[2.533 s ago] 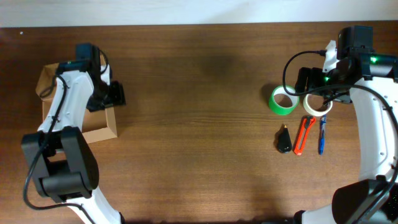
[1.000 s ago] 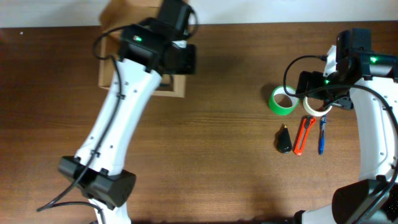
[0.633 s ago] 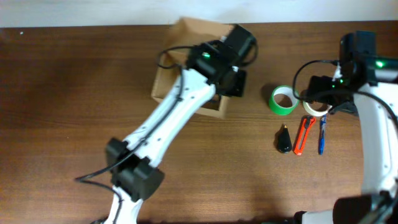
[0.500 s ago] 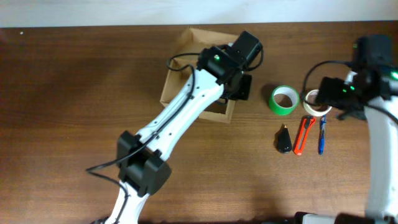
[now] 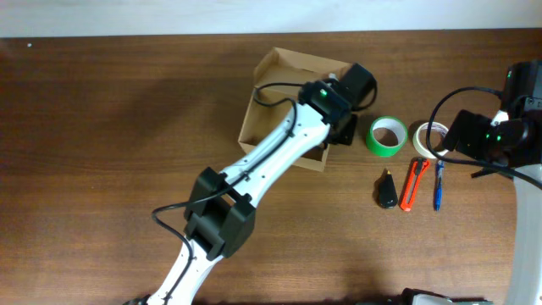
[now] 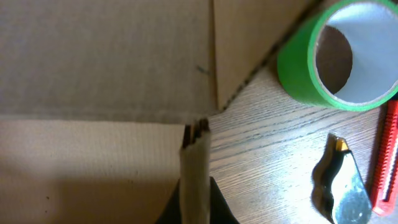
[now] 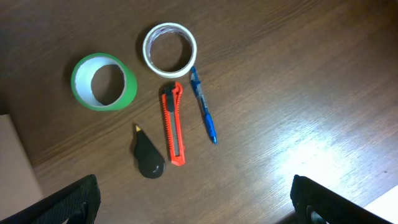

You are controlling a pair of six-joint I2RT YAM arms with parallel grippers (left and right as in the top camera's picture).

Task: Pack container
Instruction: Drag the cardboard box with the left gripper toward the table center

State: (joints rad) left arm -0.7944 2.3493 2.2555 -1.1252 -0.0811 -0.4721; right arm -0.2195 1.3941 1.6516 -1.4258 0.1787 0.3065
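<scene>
Progress: nothing packed yet, by my reading. The box (image 5: 292, 72) sat open on the table (image 5: 127, 127), toward the far edge and right of centre, flap lid folded back. What the left wrist view showed of its floor (image 6: 106, 56) was bare cardboard.

All five loose items lay on the wood outside it:
- green tape roll (image 5: 387, 135)
- white tape roll (image 5: 428, 141)
- black cutter (image 5: 387, 191)
- orange knife (image 5: 413, 184)
- blue pen (image 5: 439, 184)

Left gripper (image 6: 196, 202): jaws pinched tight on the box's right-hand wall, which showed edge-on between them.
Right gripper (image 7: 194, 190): fingers (image 7: 71, 200) spread wide, nothing between, hovering over the item cluster.

Left to do, judged: lift each item in, then close the flap.

Room:
- The box's right wall stood just beside the green roll, apart but close.
- The two rolls were near each other; cutter, knife and pen lay side by side in a tight row, so little finger room between them.
- Open wood showed left of and in front of the box.
- The left arm lay across the box mouth, blocking part of the way in from above.
</scene>
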